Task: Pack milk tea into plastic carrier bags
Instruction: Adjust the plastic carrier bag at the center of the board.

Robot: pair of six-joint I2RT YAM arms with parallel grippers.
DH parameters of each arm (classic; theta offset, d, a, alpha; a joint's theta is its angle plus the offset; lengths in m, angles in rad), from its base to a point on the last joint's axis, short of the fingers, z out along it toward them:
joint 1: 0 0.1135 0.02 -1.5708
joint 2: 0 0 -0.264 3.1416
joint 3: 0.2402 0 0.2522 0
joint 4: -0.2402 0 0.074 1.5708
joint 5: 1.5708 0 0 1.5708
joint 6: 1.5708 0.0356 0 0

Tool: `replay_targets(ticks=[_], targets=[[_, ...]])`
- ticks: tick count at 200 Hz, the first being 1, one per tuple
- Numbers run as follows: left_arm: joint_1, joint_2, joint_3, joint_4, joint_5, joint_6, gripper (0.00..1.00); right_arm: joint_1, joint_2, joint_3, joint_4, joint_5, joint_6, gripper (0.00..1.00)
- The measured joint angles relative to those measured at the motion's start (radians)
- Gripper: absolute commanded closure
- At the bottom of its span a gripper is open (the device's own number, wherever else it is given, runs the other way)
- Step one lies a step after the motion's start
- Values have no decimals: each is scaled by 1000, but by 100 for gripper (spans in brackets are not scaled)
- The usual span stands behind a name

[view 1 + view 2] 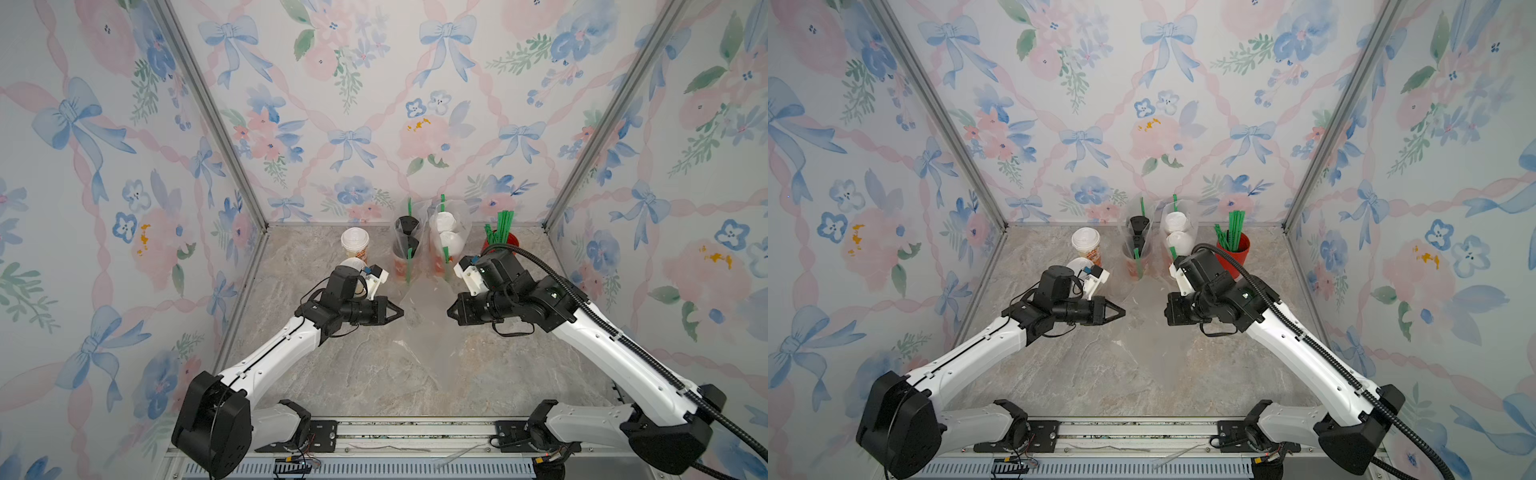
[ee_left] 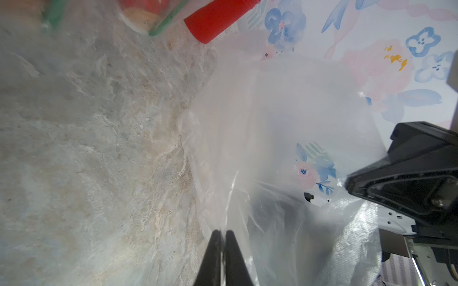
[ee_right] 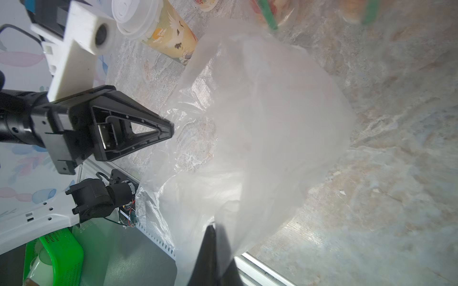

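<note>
A clear empty plastic carrier bag (image 1: 424,332) (image 2: 285,128) (image 3: 260,118) hangs spread between my two grippers over the middle of the table. My left gripper (image 1: 401,311) (image 2: 223,232) is shut on one edge of its mouth. My right gripper (image 1: 449,311) (image 3: 215,226) is shut on the opposite edge. Two loose cream-printed milk tea cups stand at the back left, one in the open (image 1: 354,245) and one (image 1: 352,264) (image 3: 161,27) partly behind my left wrist. At the back, one bag (image 1: 406,249) holds two black-lidded cups and another bag (image 1: 448,245) holds two white-lidded cups.
A red lidless cup of green straws (image 1: 500,241) (image 2: 218,19) stands at the back right, just behind my right wrist. Flowered walls close in the marble table (image 1: 332,374) on three sides. A green basket (image 3: 62,252) sits below the table's front rail.
</note>
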Motion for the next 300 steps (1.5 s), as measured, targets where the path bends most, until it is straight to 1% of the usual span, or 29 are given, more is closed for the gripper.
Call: replay_targets(ticks=[18,54,94,113,120,141,155,166,204,226,246,273,300], targets=[[0,-53,19,-53,-48,5,100,0,-10,0,-2,3,3,100],[0,-149,64,-150,-149,15,100,-1,-13,0,0,7,4,100],[0,-185,72,-231,-211,15,100,-16,-4,-51,29,7,10,100],[0,-195,72,-264,-236,15,93,-21,12,-80,39,6,11,100],[0,-201,72,-272,-243,15,88,-21,16,-87,41,6,11,100],[0,-222,72,-287,-268,16,83,-22,21,-89,51,0,11,100],[0,-230,74,-295,-287,24,70,-22,21,-89,59,-4,10,100],[0,-231,84,-304,-304,36,64,-22,21,-89,63,-5,10,100],[1,-212,178,-350,-409,88,48,-22,21,-89,68,-13,10,100],[7,-175,239,-366,-476,138,39,-22,21,-89,69,-16,10,100],[14,-119,296,-398,-554,184,33,-22,21,-89,70,-17,10,100],[34,-26,361,-438,-669,245,27,-22,21,-89,70,-20,11,100],[66,54,392,-465,-763,282,25,-22,21,-89,70,-24,11,100]])
